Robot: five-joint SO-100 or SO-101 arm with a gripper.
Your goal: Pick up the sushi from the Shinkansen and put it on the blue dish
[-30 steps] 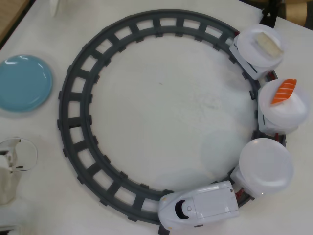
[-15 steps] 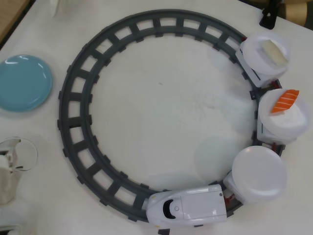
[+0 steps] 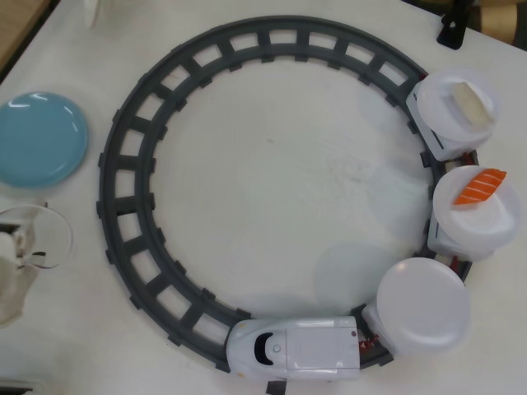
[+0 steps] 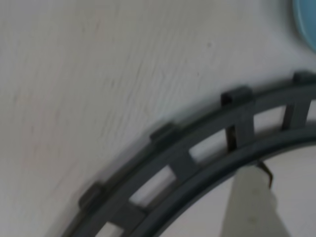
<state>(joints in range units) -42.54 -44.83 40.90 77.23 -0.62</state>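
The orange salmon sushi (image 3: 478,188) lies on the middle white plate (image 3: 478,218) of the three cars behind the white Shinkansen (image 3: 296,349), which stands on the grey track at the bottom of the overhead view. The blue dish (image 3: 37,138) sits empty at the left, outside the track; its edge shows in the wrist view (image 4: 307,22). Of my gripper, only one pale finger (image 4: 252,200) shows, low in the wrist view, above the track's inner rail. I cannot tell whether the gripper is open or shut. It is far from the sushi.
The dark grey circular track (image 3: 123,164) rings the table's middle and crosses the wrist view (image 4: 197,163). A pale beige sushi (image 3: 471,105) lies on the rear car's plate. The first car's plate (image 3: 424,304) is bare. A white and clear object (image 3: 20,247) sits at the left edge.
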